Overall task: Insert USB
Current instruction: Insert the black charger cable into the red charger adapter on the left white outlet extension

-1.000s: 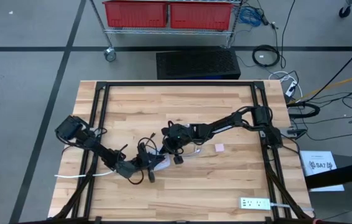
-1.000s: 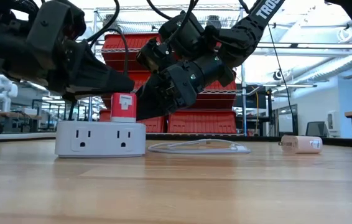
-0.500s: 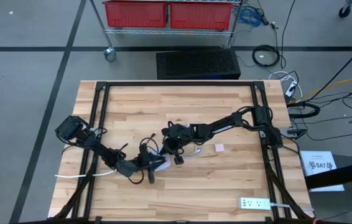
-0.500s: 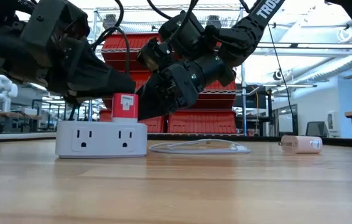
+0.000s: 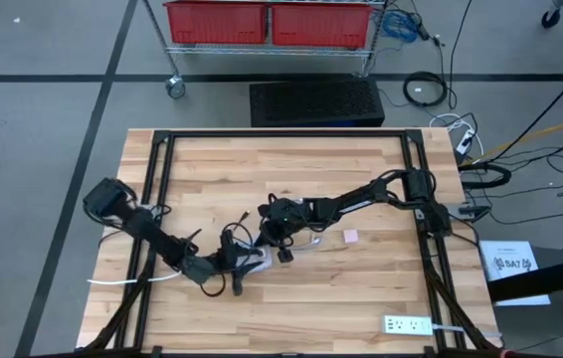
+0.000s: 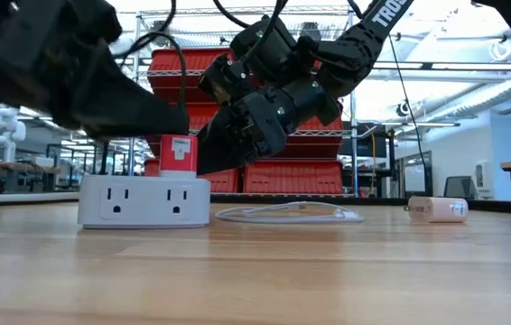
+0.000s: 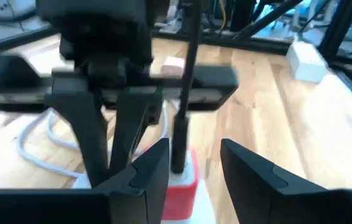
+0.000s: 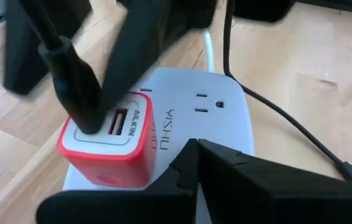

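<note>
A white power strip (image 6: 144,200) lies flat on the wooden table, left of centre and toward the near edge. A red charger (image 8: 104,143) stands plugged into its top. A black USB plug (image 8: 76,87) sticks upright in the charger's port, its black cable running up and away. My left gripper (image 7: 194,165) hovers open just above and behind the plug (image 7: 179,143), one finger on either side, apart from it. My right gripper (image 8: 194,165) is shut, its tips over the strip's top (image 8: 201,106) right beside the charger (image 6: 179,153). My right gripper comes slanting down from the table's right side, and its shut fingertips (image 6: 203,161) end just above the strip next to the charger. Whether they touch the strip or the charger I cannot tell.
A loose white cable loop (image 6: 287,214) and a small pink-and-white piece (image 6: 436,209) lie right of the strip. A second power strip (image 5: 408,324) lies at the near right edge. Black frame rails (image 5: 157,199) run along the table's sides.
My left gripper has opened, let go of the black USB plug and risen, drawing back a little toward the table's left edge. The plug stays upright in the red charger.
</note>
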Controlling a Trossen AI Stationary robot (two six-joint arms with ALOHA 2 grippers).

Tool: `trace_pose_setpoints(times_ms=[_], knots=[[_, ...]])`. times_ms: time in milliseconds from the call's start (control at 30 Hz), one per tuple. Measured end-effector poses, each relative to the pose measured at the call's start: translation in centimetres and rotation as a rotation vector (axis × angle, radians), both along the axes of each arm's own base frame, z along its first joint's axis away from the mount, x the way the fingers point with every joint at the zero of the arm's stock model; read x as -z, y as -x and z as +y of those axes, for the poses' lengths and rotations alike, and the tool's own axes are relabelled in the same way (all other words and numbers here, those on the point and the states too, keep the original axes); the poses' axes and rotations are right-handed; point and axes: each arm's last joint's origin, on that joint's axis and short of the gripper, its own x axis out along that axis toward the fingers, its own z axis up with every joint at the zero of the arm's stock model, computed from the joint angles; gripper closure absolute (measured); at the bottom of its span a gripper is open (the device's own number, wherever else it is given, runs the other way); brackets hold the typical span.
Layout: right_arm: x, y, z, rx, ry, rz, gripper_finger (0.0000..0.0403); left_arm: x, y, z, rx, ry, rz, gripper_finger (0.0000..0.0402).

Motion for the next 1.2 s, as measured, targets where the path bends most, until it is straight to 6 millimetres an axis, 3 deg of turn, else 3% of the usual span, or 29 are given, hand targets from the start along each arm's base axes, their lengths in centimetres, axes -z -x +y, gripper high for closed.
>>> trace_pose_setpoints(times_ms=[300, 500, 833, 1200], knots=[[-0.2, -0.2, -0.1, 0.029, 0.019, -0.035, 0.0403, -2.4, 1.9, -0.5, 0.02, 0.002, 0.036, 0.025], [-0.3, -0.3, -0.3, 0.073, 0.032, -0.05, 0.0403, -1.2, 3.0, -0.6, 0.013, 0.056, 0.157, 0.025], [-0.4, -0.4, -1.2, 0.139, -0.027, -0.054, 0.0401, -1.1, 3.9, -1.8, 0.065, 0.078, 0.165, 0.025], [-0.8, -0.5, -1.4, 0.182, -0.053, -0.069, 0.0334, -3.4, 5.7, -3.1, 0.139, 0.072, 0.083, 0.025]])
